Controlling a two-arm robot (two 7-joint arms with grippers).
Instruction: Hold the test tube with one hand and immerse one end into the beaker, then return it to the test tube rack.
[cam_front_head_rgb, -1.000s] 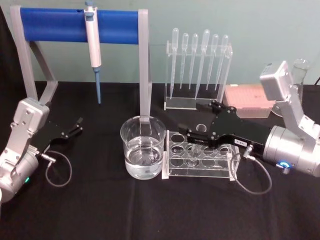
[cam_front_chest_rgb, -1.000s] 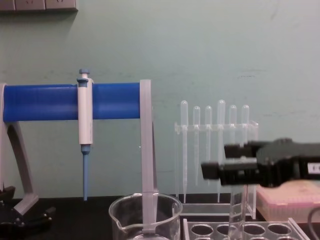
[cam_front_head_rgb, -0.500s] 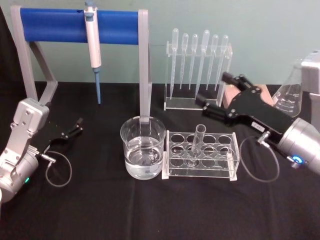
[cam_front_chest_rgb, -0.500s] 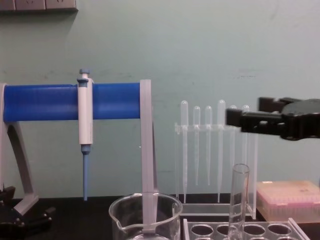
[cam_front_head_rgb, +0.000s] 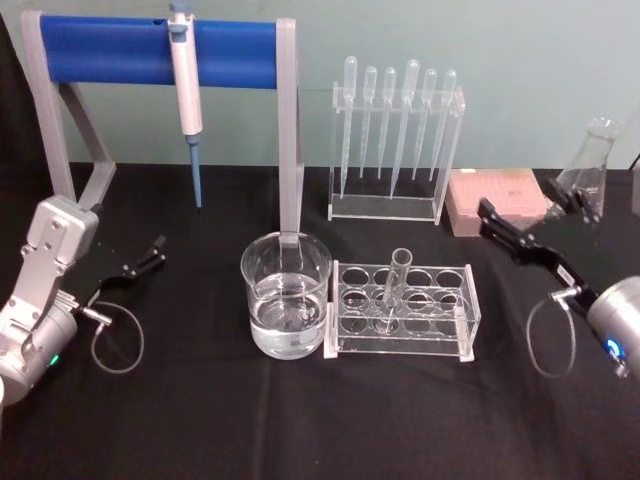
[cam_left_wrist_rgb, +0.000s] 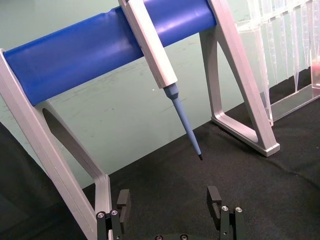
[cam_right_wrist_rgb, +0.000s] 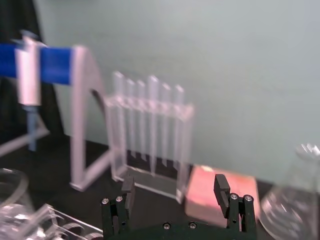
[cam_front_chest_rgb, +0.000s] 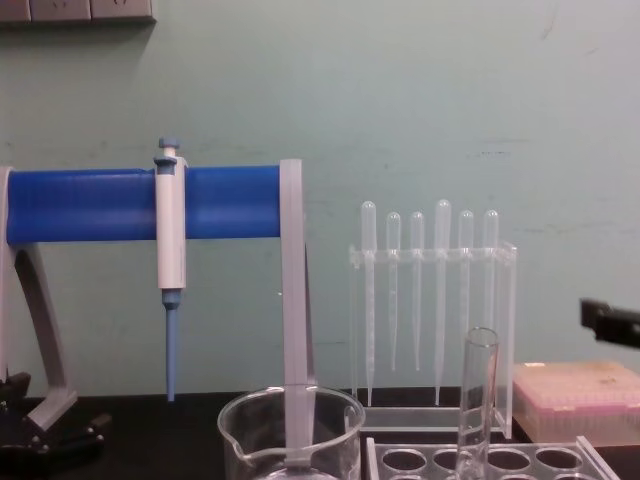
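Black right pincer (cam_front_head_rgb: 520, 232) open, raised

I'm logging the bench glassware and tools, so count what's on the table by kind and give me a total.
Droppers: 6
Test tube: 1
Beaker: 1
Flask: 1
Blue-tipped pipette: 1
Pink tip box: 1
Total: 11
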